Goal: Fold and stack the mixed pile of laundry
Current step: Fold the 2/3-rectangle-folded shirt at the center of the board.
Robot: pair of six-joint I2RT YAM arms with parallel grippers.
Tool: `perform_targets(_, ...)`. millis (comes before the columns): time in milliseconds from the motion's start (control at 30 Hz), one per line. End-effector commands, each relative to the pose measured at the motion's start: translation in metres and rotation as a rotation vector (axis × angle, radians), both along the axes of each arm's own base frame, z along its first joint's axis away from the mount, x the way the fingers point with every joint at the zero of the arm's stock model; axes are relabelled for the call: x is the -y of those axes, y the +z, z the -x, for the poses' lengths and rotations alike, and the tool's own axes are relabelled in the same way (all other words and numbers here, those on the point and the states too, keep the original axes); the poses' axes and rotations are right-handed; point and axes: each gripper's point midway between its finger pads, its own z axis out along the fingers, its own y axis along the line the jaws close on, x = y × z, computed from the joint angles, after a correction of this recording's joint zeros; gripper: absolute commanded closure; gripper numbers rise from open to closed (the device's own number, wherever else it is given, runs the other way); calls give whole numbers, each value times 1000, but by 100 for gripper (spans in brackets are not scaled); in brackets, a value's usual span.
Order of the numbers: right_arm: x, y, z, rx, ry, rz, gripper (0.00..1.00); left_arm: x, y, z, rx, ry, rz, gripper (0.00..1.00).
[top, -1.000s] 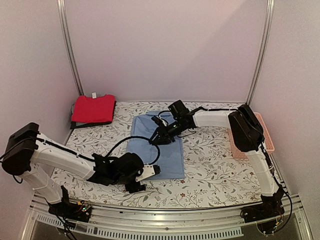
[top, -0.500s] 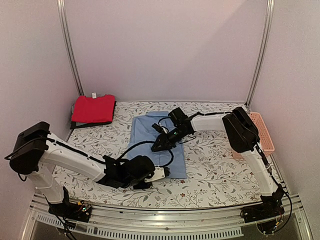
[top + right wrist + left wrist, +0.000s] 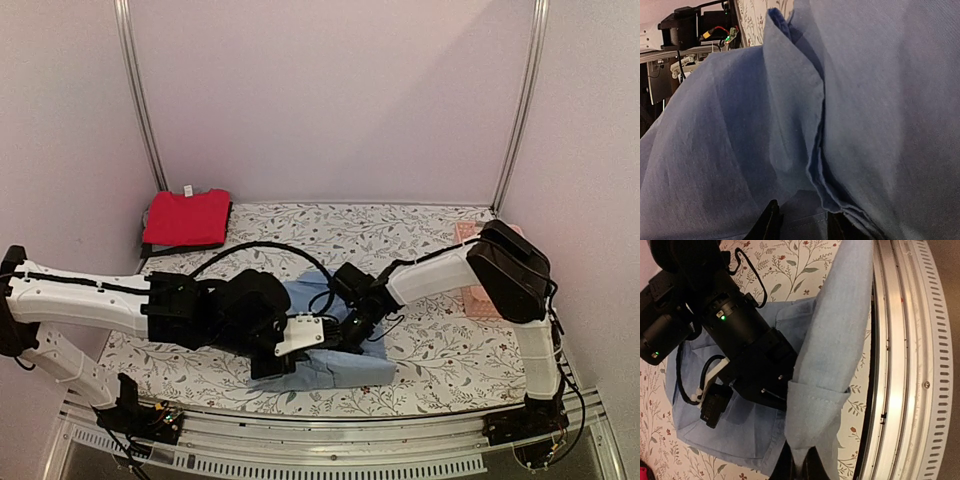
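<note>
**Both pincers on the blue shirt at the near edge**

White walls behind, floral tablecloth (image 3: 430, 350) below, and all the action is bunched up front. The light blue shirt (image 3: 340, 368) lies crumpled at the near edge of the table, close to the centre, with both arms reaching low over it from either side.

Left gripper (image 3: 801, 466): pinched tight together on the shirt. Its own camera shows a buttoned cuff and sleeve rising straight out from between the fingers, stretched along beside the metal rail (image 3: 900, 365) at the table's edge. The black wrist of the right arm sits just beyond, resting over the body of the shirt.

Right gripper (image 3: 805, 225): blue cloth fills nearly its whole wrist view. A layered, hemmed fold runs down between the two dark fingertips (image 3: 771, 222), which stand only partly closed, not clamped on that thickness of fabric.

Over at the far left corner, the red garment (image 3: 185, 218) lies flat and folded, well apart from the shirt. On the right, the pink basket (image 3: 468, 233) peeks out from behind the right arm.
</note>
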Motion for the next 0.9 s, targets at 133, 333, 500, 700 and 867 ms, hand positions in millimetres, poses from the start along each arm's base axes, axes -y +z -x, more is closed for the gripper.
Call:
perform_targets(133,-7,93,-65,127,-84,-144,56,-5,-3,33,-179,-99,-15,100)
perform_targets(333,-9,134,-137,270,-139,-218,49,-7,3,30,-219,-125,8,100)
perform_targets(500,-4,85,-198,366,-251,-60,55,-9,9,4,-229,-99,39,96)
perform_targets(700,-4,17,-211,327,-260,36,62,-10,7,-38,-212,-67,41,96)
perform_targets(867,3,-22,-201,289,-224,88,63,-9,6,-79,-175,-37,46,95)
